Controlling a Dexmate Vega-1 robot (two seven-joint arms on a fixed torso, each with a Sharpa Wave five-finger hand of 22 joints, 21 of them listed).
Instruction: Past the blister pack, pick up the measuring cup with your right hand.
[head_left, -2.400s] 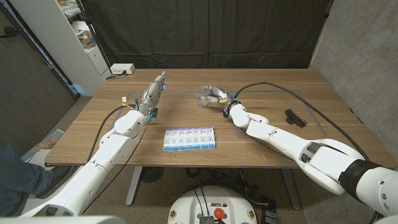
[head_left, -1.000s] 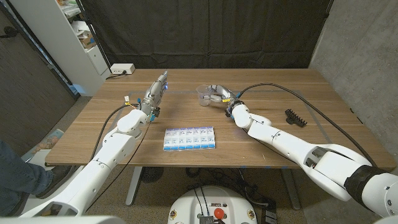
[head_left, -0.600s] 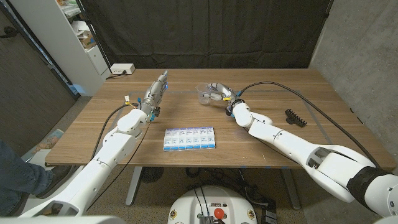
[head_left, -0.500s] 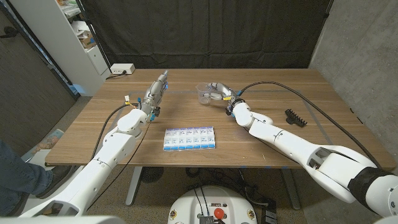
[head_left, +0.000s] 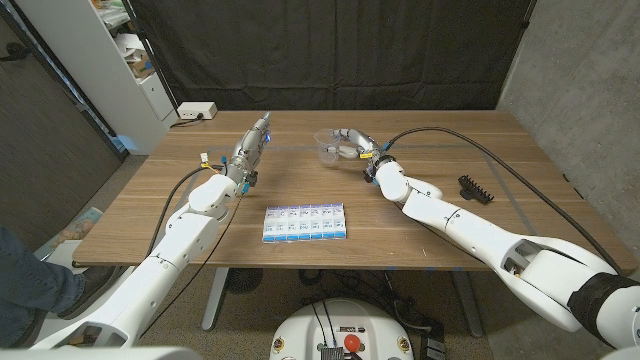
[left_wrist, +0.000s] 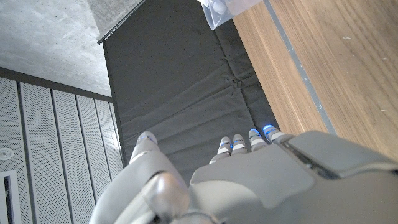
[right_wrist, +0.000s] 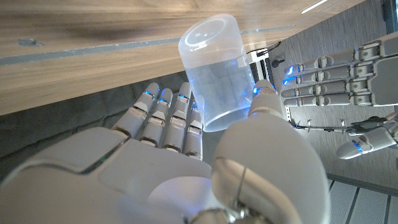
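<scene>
1. The wooden table (head_left: 150, 210) carries everything; its far half holds both hands, its near half the blister pack.
2. The right arm (head_left: 470, 225) reaches from the near right corner toward the far middle of the table, and over the last moments it has stretched a little further and drawn upward.
3. The blister pack (head_left: 305, 223) lies flat near the middle of the near edge, where it was before, well short of the cup.
4. The left hand (head_left: 251, 148) stands toward the far left of the table, fingers straight and together, holding nothing; it has not moved.
5. The right hand (head_left: 353, 146) is wrapped round the measuring cup, thumb on one side and fingers (right_wrist: 168, 112) on the other, as the right wrist view shows plainly.
6. The measuring cup (head_left: 329, 149) is clear plastic and sits in that grip beyond the blister pack, near the middle of the far edge; it has risen slightly, and the wrist view shows its base away from the wood. I judge the pick-up essentially done, with only a steady hold left to keep.
7. A black comb-like piece (head_left: 477, 190) lies near the right edge, undisturbed.
</scene>
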